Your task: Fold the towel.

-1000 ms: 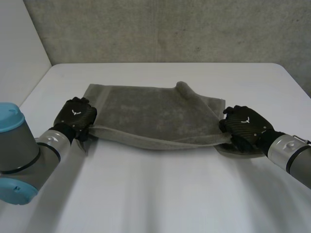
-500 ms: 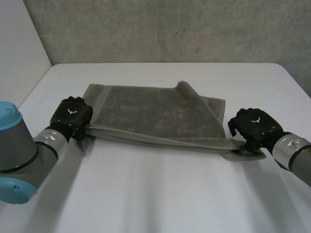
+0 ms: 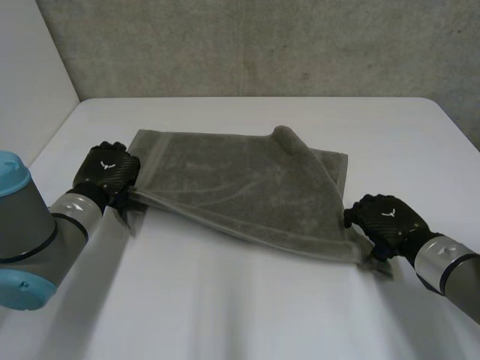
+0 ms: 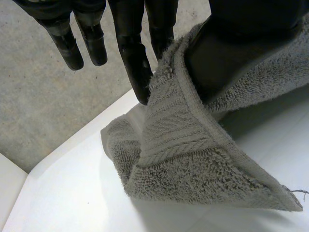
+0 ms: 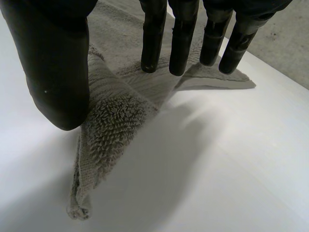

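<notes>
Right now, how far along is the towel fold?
Done: both near corners of the towel are pinched, one by the left hand, one by the right hand. In hand: the near edge is lifted off the table. Left: carrying it to the far edge and laying it flat.

Head overview, wrist close-ups, shared towel (image 3: 240, 187)
</notes>
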`<state>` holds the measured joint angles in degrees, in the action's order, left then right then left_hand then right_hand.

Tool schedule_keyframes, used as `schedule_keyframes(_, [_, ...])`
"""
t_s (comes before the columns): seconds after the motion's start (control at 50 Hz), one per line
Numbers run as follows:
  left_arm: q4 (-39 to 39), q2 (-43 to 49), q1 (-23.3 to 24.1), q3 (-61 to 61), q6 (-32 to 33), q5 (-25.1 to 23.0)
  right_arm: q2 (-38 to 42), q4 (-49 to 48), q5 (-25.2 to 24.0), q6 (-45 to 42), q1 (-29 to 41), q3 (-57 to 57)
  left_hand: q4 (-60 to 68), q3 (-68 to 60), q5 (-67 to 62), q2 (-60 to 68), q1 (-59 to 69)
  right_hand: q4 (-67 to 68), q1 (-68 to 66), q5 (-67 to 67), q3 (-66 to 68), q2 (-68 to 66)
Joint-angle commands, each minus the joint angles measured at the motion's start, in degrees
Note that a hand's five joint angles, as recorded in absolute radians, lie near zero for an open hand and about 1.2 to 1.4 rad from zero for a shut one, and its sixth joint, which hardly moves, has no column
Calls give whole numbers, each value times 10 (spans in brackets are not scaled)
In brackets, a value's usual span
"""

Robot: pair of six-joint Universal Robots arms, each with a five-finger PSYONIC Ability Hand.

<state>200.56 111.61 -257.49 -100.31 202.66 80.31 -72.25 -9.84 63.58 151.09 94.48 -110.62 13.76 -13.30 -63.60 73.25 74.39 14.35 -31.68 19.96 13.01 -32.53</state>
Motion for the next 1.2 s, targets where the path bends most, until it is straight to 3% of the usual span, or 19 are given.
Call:
schedule_keyframes(0.02, [-7, -1, -1, 3, -11, -1, -1, -11, 2, 0, 4, -7, -38, 33, 8, -5, -16, -44, 14, 3, -30, 23])
schedule_keyframes(0.28, [-14, 0, -1, 8, -15, 0, -3, -15, 15, 4, 15, -20, -38, 33, 8, -5, -16, -44, -8, 25, -30, 1])
schedule_keyframes(0.34, [-14, -1, -1, 9, -15, 0, 10, -28, 18, 1, 16, -12, -38, 33, 10, -6, -18, -44, -102, 119, -30, -93])
schedule_keyframes(0.38, [-14, -1, -1, 8, -15, 0, 16, -38, 27, 2, 12, 13, -38, 33, 10, -6, -18, -44, -264, 281, -30, -256])
schedule_keyframes(0.46, [-15, -3, 0, 8, -16, 0, 12, -42, 41, 16, 11, 50, -38, 33, 10, -6, -18, -44, -377, 395, -30, -369])
schedule_keyframes(0.52, [-15, -3, 1, 8, -20, 0, 11, -43, 59, 43, 13, 81, -38, 33, 10, -6, -18, -44, -343, 360, -30, -334])
schedule_keyframes(0.54, [-15, -3, 1, 8, -23, 0, 11, -38, 69, 57, 15, 93, -38, 33, 10, -6, -18, -44, -221, 238, -30, -212])
schedule_keyframes(0.56, [-15, -3, 1, 8, -24, 0, 11, -38, 69, 57, 15, 93, -38, 33, 10, -6, -18, -44, -220, 237, -30, -211])
schedule_keyframes(0.58, [-15, -3, 1, 8, -24, 0, 12, -34, 75, 68, 17, 93, -38, 33, 10, -6, -18, -44, -48, 65, -30, -40])
schedule_keyframes(0.62, [-16, -3, 1, 8, -25, 0, 14, -33, 73, 75, 18, 84, -38, 33, 10, -6, -18, -44, 7, 10, -30, 15])
schedule_keyframes(0.78, [-23, -3, 2, 7, -26, -1, 12, -60, 67, 61, 43, 17, -38, 33, 10, -6, -18, -44, 36, -19, -30, 44])
schedule_keyframes(1.2, [-23, -3, 0, 9, -26, 0, 29, -124, 84, 62, 33, 80, -38, 33, 13, -10, -21, -44, -97, 114, -30, -88])
